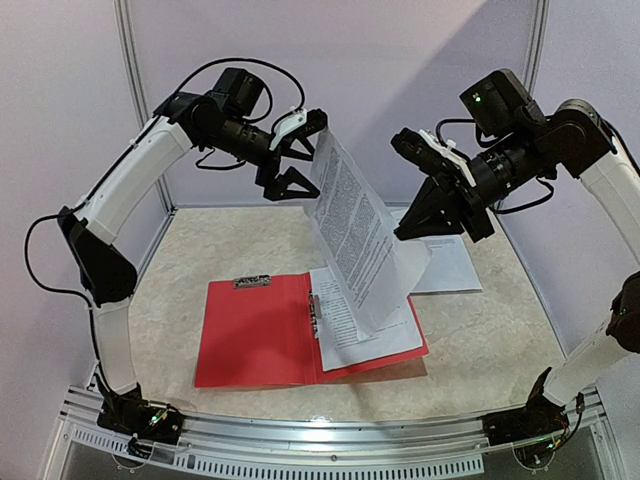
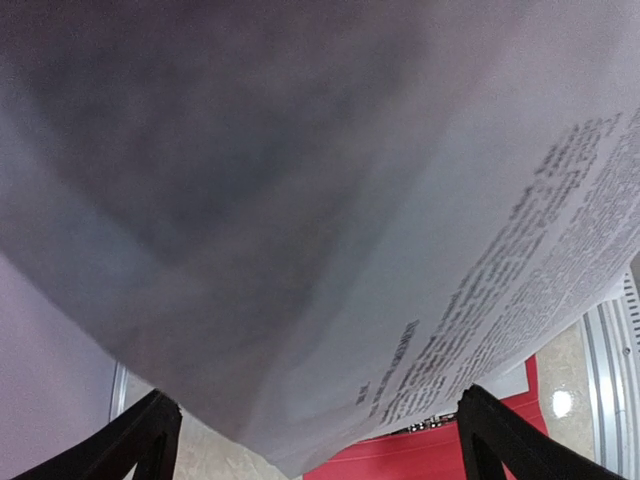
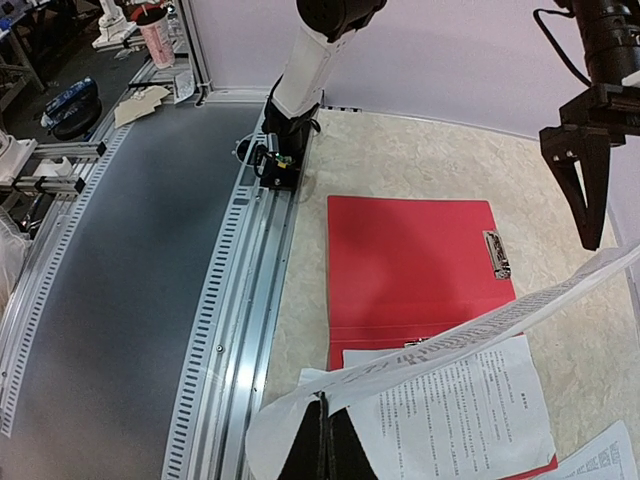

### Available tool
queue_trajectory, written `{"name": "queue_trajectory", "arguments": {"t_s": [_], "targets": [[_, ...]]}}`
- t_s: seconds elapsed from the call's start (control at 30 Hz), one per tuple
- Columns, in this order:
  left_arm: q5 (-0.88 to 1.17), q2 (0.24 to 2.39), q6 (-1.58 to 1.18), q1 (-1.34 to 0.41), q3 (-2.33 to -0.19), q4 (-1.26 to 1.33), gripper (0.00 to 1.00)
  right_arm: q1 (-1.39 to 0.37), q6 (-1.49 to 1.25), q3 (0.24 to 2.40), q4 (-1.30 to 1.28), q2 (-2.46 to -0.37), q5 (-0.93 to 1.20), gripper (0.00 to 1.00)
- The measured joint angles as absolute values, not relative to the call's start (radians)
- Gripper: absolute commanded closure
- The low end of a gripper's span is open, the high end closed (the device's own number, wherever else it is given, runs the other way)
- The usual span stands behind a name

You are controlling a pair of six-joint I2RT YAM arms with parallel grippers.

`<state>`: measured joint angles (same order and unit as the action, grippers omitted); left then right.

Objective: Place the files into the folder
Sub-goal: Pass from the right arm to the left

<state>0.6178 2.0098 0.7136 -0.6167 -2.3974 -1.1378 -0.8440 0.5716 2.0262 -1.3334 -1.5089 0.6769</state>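
Worktop point(image 1: 200, 250): beige, mottled stone-look, matt. A slotted aluminium rail point(image 1: 330, 440) is fitted along the 6 o'clock edge. Plain pale wall panels point(image 1: 400, 60) are seen at 12 o'clock.

Folder point(image 1: 255, 335): flat, red, glossy plastic, laid open at worktop centre. A silver clip point(image 1: 252, 281) is seen at the 12 o'clock edge of its left half. One printed white filed sheet point(image 1: 345, 345) is laid flat in the right half.

A second thin raised sheet point(image 1: 355, 230) is held up, curved, above that half. It is pinched at its right edge by the right pincer point(image 3: 325, 440), fingers clamped on it. The left pincer point(image 1: 300, 160) is spread wide around the sheet's top edge; contact cannot be told.

More printed loose sheets point(image 1: 455, 270) are seen flat at 3 o'clock of the folder.
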Motion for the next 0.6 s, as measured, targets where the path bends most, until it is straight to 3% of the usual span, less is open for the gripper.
{"name": "queue_trajectory", "arguments": {"t_s": [0.07,0.2,0.4,0.43,0.53,0.6], "targets": [[0.652,2.023,0.710,-0.615,-2.412,-1.140,0.34,-0.844,0.574,2.026,-1.333,-1.509,0.672,1.00],[0.719,2.025,0.722,-0.612,-2.426,-1.162,0.99,-0.844,0.575,2.026,-1.334,-1.509,0.657,1.00],[0.761,2.014,0.741,-0.611,-2.412,-1.218,1.00,-0.844,0.567,2.026,-1.335,-1.509,0.606,0.97],[0.754,2.004,0.739,-0.611,-2.399,-1.222,1.00,-0.844,0.561,2.026,-1.336,-1.510,0.590,0.88],[0.705,1.956,0.710,-0.611,-2.338,-1.222,1.00,-0.844,0.534,2.020,-1.336,-1.510,0.526,0.46],[0.646,1.912,0.679,-0.612,-2.285,-1.214,1.00,-0.844,0.501,1.995,-1.333,-1.508,0.453,0.30]]}}
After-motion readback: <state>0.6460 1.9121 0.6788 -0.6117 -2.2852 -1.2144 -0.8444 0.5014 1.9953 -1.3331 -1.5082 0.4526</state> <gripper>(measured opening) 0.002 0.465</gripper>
